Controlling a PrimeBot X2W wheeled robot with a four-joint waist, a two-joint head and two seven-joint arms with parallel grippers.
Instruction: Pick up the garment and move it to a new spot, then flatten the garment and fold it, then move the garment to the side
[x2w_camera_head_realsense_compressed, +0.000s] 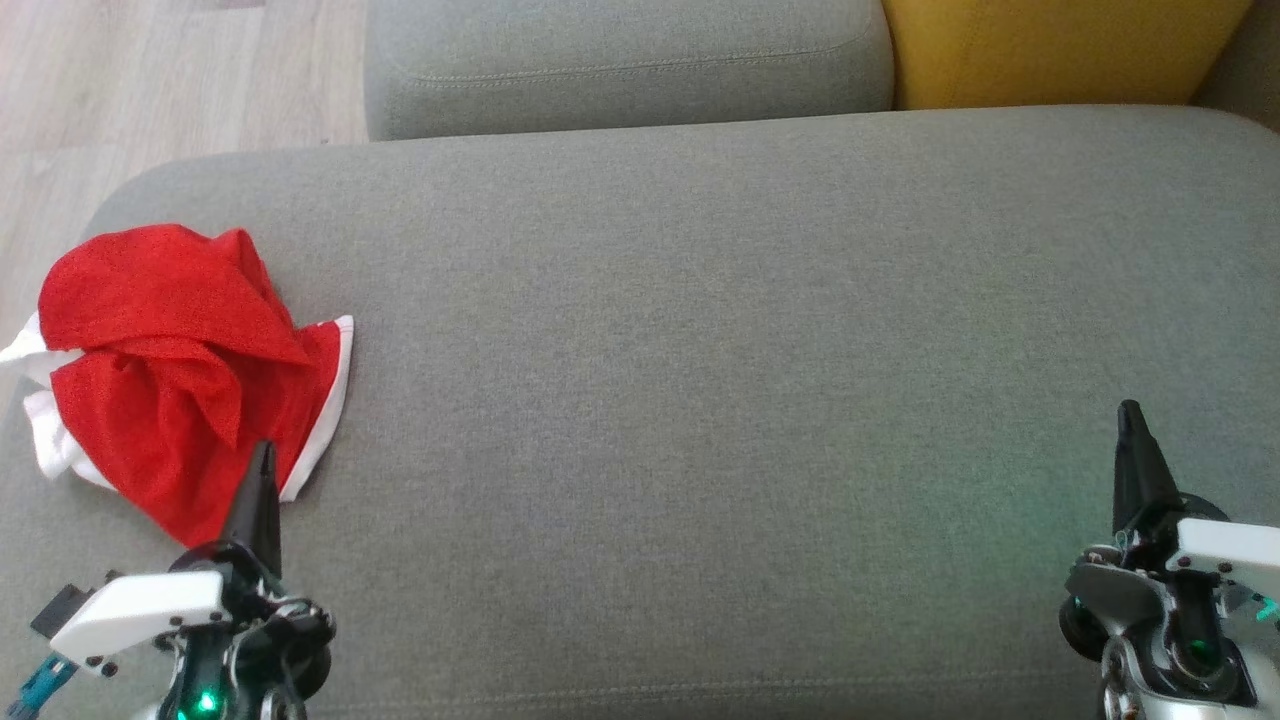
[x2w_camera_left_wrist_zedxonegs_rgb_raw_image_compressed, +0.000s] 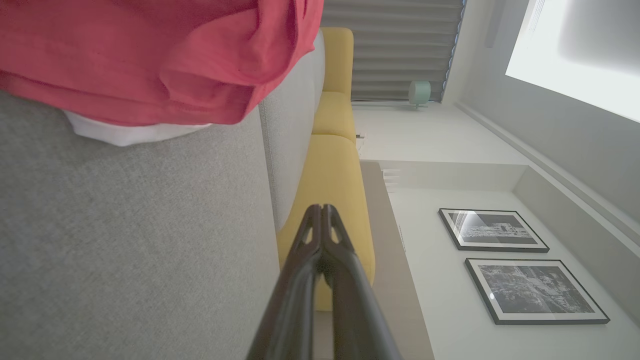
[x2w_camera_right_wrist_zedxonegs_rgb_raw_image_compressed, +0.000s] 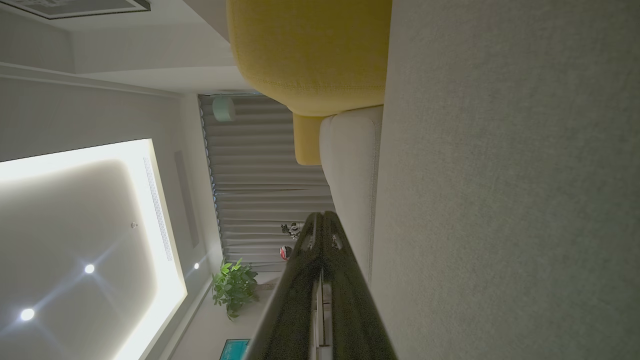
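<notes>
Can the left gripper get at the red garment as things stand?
Probably yes: the shut left gripper is beside the garment on the sofa, nothing between them; it must open first.

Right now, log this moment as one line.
garment: crumpled, left end of sofa | left gripper: shut, near garment | right gripper: shut, empty

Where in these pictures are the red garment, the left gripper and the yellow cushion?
red garment (x2w_camera_head_realsense_compressed: 170, 370), head view, crumpled red middle.
left gripper (x2w_camera_head_realsense_compressed: 263, 455), head view, between its shut fingertips.
yellow cushion (x2w_camera_head_realsense_compressed: 1060, 50), head view, its fabric face.
</notes>
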